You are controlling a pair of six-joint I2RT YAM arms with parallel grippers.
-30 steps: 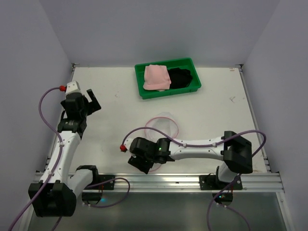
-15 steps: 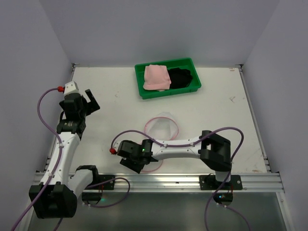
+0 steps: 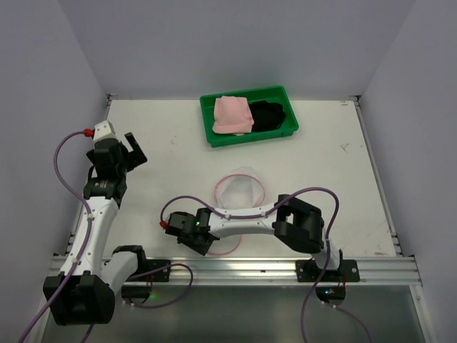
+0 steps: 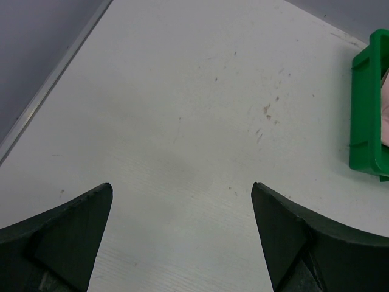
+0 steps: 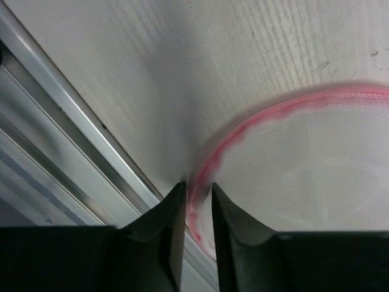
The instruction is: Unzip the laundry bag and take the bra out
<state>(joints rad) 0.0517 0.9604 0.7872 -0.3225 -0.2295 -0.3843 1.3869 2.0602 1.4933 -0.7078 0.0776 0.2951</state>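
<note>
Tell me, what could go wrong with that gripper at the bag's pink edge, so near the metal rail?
The right gripper straddles only the pink trim of the laundry bag, so the trim could slip free or bunch up when pulled. The metal rail lies close by, so a low pull might scrape it.

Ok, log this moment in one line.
left gripper: open, above table | right gripper: astride pink rim of laundry bag, grip unclear
</note>
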